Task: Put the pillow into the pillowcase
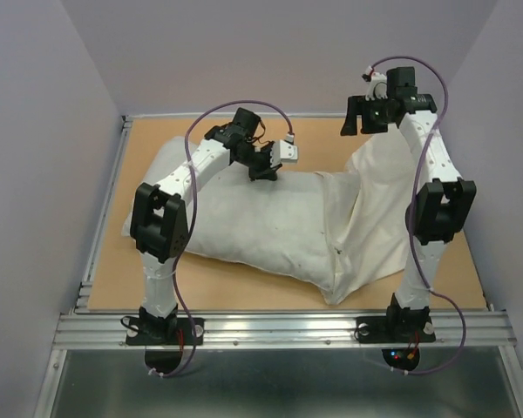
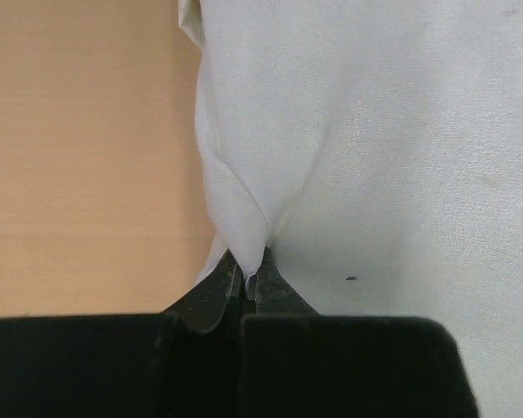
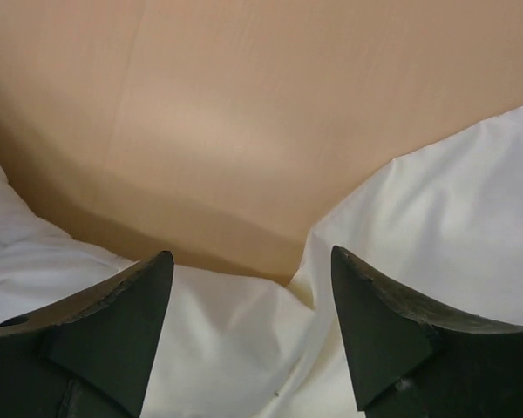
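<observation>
Two grippers, two different states. The left gripper [image 2: 247, 268] is clamped tight on a fold of the pillow [image 2: 375, 131] at its far edge, cloth puckering into the jaws; I judge this a hold to steady the pillow or feed it rightward. The right gripper [image 3: 253, 261] stands spread wide, nothing between its fingers, raised above the pillowcase [image 1: 370, 213] at the far right, so nothing holds that side. The pillow lies across the table [image 1: 135, 165], right end inside the pillowcase mouth, left bulk bare. Pillowcase fabric peaks below the right gripper and sags toward the near edge. Insertion partly done, by my reckoning
</observation>
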Motion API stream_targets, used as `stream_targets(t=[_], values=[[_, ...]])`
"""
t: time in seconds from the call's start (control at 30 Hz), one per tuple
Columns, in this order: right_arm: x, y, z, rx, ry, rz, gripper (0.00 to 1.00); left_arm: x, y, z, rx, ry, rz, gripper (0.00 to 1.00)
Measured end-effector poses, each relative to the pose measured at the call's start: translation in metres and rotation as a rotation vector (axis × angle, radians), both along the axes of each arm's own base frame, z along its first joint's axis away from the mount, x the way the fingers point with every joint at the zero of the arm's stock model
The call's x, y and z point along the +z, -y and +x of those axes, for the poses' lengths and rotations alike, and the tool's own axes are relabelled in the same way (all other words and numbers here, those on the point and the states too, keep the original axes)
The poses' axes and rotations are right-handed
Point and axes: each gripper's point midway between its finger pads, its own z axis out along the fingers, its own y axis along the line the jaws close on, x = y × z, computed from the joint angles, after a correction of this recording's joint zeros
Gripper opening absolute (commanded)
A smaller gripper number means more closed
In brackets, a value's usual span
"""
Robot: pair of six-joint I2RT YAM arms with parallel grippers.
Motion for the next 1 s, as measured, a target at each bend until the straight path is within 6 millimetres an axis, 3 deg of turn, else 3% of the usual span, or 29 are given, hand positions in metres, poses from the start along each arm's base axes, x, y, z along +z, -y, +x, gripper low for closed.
stream_targets(t=[0.07,0.17,0.4,0.47,0.7,0.9,1.0], values=[[-0.017,-0.006,0.008,0.022,-0.043,-0.002,0.78,0.013,0.003,-0.002,0.000,0.064,0.015,0.00],[-0.043,-0.026,-0.013,0.090,-0.158,-0.012,0.75,0.021,0.011,-0.001,0.000,0.115,0.027,0.00],[-0.049,-0.093,-0.054,0.304,-0.212,-0.035,0.68,0.011,0.007,0.014,0.075,0.111,0.043,0.00],[-0.051,-0.098,-0.059,0.330,-0.219,-0.048,0.66,0.011,0.005,0.018,0.096,0.107,0.038,0.00],[-0.062,-0.087,-0.064,0.332,-0.247,-0.118,0.41,0.010,-0.001,0.028,0.134,0.106,0.025,0.00],[-0.081,-0.084,-0.063,0.320,-0.294,-0.156,0.01,0.010,-0.002,0.031,0.138,0.105,0.016,0.00],[-0.081,-0.092,-0.056,0.317,-0.294,-0.136,0.00,0.010,-0.001,0.032,0.143,0.101,0.008,0.00]])
